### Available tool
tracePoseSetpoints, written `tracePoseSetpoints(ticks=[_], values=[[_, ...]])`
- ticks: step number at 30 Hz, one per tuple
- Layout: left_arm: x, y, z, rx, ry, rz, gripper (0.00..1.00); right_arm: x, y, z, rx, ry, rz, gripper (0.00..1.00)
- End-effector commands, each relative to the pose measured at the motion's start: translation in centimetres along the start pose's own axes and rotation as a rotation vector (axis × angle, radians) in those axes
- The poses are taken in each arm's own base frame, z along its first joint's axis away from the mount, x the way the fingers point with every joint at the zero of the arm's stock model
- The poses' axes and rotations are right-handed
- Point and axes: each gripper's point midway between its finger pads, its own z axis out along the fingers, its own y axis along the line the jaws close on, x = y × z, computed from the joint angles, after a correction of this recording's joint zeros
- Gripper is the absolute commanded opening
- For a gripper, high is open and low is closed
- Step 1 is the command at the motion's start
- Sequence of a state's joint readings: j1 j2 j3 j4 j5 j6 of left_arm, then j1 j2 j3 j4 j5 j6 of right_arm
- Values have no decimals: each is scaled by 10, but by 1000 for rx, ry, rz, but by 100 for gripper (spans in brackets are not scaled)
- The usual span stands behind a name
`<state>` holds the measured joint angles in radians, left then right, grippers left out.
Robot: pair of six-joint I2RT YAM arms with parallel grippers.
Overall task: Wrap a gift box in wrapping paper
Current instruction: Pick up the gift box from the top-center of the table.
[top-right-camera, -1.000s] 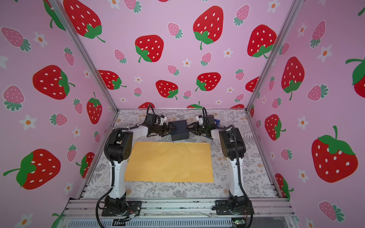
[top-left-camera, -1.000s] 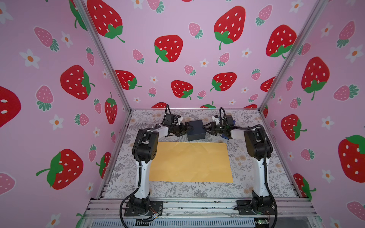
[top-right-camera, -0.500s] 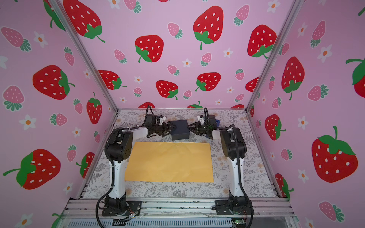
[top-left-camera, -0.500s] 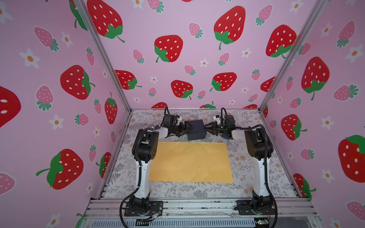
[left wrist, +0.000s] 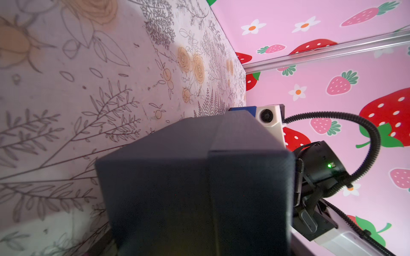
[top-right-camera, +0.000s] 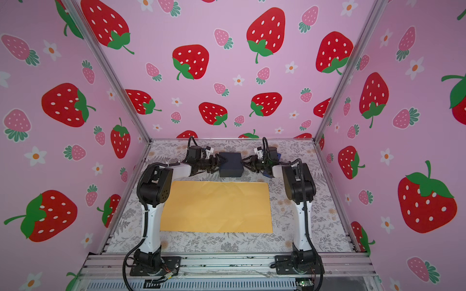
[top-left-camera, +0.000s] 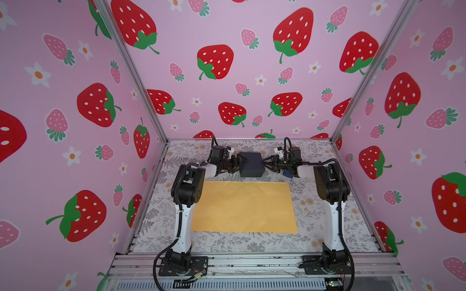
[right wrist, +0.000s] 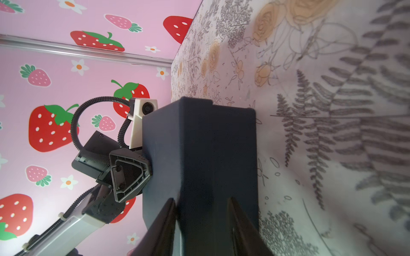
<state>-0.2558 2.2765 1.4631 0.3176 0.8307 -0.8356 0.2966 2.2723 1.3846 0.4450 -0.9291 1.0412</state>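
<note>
The black gift box [top-left-camera: 251,163] [top-right-camera: 230,163] is at the back of the table, between my two grippers. My left gripper [top-left-camera: 239,163] is at its left end. In the right wrist view one of its fingers [right wrist: 131,175] lies against the box's top edge, and the other is hidden. The box [left wrist: 195,177] fills the lower middle of the left wrist view and hides the jaws. My right gripper [right wrist: 200,199] is partly open, both fingertips pressed on the box's [right wrist: 210,155] right end with nothing between them. The yellow-orange wrapping paper [top-left-camera: 243,206] [top-right-camera: 216,206] lies flat in front of the box.
A blue tape dispenser [top-left-camera: 287,173] [top-right-camera: 266,173] lies on the floral table covering [top-left-camera: 315,209] under my right wrist. The pink back wall stands close behind the box. Both arm bases are bolted to the front rail [top-left-camera: 252,262].
The left jaws have narrowed on the box's left end. The right jaws closed a little, then widened. The box has shifted slightly toward the back wall and sits squarer.
</note>
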Motion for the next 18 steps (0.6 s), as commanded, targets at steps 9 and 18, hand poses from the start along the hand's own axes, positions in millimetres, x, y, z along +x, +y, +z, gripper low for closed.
tracePoseSetpoints(ticks=[9, 18], values=[[16, -43, -39, -13, 55, 85, 78, -6, 54, -53, 205, -49, -172, 69], [84, -68, -95, -23, 106, 79, 77, 38, 84, -97, 222, -74, -209, 70]])
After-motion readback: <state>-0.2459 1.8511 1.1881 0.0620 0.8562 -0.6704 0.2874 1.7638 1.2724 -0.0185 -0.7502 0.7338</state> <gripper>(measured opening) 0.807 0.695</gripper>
